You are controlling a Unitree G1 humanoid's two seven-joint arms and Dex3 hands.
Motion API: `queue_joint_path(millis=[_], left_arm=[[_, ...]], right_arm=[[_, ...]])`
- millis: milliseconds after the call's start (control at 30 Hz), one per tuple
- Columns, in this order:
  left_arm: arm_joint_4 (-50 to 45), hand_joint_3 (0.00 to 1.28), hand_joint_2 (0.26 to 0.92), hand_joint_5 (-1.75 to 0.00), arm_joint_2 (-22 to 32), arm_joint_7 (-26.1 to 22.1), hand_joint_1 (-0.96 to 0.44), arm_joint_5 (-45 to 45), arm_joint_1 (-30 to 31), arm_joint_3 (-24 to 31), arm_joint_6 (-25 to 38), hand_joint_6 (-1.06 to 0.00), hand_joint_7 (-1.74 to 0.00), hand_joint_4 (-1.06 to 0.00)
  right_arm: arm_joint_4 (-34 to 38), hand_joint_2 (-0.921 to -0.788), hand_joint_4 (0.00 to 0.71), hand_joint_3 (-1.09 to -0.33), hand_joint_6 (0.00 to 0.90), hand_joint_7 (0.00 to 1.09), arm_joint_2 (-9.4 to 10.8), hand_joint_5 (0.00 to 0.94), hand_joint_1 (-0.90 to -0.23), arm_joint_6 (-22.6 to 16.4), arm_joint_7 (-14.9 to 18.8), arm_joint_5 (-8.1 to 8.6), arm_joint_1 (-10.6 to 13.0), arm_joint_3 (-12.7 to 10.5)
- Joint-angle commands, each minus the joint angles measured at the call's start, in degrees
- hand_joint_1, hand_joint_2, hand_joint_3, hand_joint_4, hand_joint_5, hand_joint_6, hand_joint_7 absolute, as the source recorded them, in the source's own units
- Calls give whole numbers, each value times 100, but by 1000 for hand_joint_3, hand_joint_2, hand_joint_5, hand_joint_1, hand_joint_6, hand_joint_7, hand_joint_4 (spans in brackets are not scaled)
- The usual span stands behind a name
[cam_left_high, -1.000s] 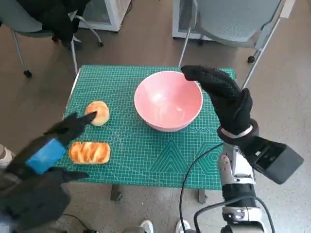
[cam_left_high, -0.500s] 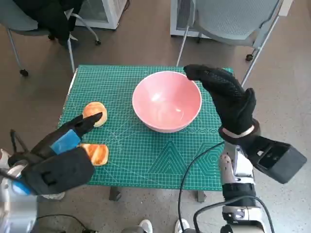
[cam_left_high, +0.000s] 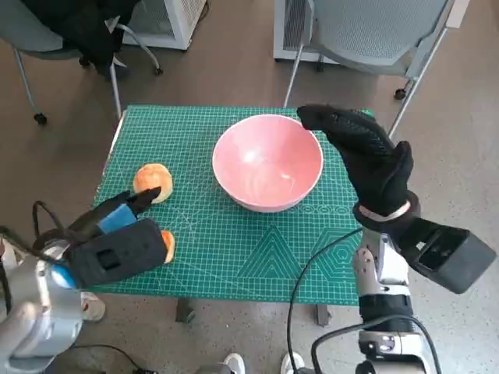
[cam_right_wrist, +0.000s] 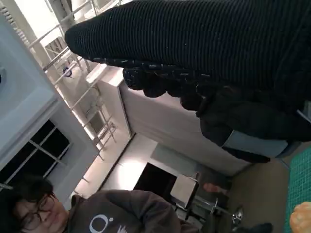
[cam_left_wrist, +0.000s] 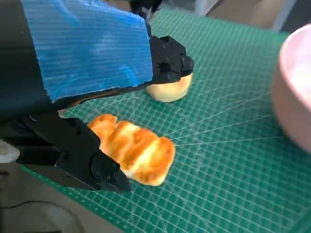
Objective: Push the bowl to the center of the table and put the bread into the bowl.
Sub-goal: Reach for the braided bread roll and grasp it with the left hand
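Centrally on my green mat point(cam_left_high: 234, 257) sits the pink bowl point(cam_left_high: 268, 162), slightly far and right. My right hand point(cam_left_high: 366, 160) hovers above and beside its right rim, fingers pressed together. At left, my left hand point(cam_left_high: 125, 226) hovers with fingers spread over the long bread point(cam_left_wrist: 133, 148), the round bun point(cam_left_high: 153, 181) beyond it.

Left robot hand point(cam_left_high: 117, 234) hides most of the long bread point(cam_left_high: 166, 246); bowl point(cam_left_wrist: 294, 92) cut off in left wrist view.
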Motion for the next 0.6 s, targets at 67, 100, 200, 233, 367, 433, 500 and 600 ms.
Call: queue_joint_path(millis=[67, 100, 200, 233, 367, 433, 500, 600], left_arm=[[337, 53, 712, -1, -78, -125, 13, 195, -194, -237, 34, -201, -11, -3], [379, 52, 712, -1, -84, -138, 7, 214, -203, -261, 27, -201, -10, -4], [498, 50, 714, -2, -95, -168, -6, 257, -208, -321, -15, -203, -8, -8], [525, 49, 714, -3, -99, -176, -8, 272, -206, -333, -28, -203, -8, -9], [684, 46, 715, -4, -135, -228, -28, 343, -195, -397, -77, -207, -7, -16], [734, 44, 715, -5, -155, -245, -34, 364, -192, -408, -93, -209, -8, -20], [810, 42, 715, -5, -177, -257, -41, 392, -196, -435, -114, -212, -8, -23], [1024, 40, 716, -6, -233, -264, -51, 450, -231, -526, -178, -219, -9, -29]], right_arm=[[6, -921, 63, -869, -1, 230, -13, 0, -689, 82, -7, 9, 120, -31], [-3, -921, 63, -869, -1, 230, -12, 0, -689, 86, -11, 8, 123, -31], [-24, -921, 63, -869, -1, 230, -6, 0, -689, 104, -17, 8, 133, -30], [-27, -921, 63, -869, -1, 230, -4, 0, -689, 107, -18, 8, 134, -29], [-19, -921, 63, -869, -1, 229, 0, 0, -689, 115, -28, -2, 127, -30], [-8, -921, 63, -870, -1, 229, 0, 0, -689, 110, -31, -10, 123, -30], [-7, -921, 63, -870, -1, 229, 0, 0, -689, 112, -37, -16, 122, -27], [-17, -921, 62, -870, -1, 228, -1, 0, -689, 130, -39, -15, 122, -21]])
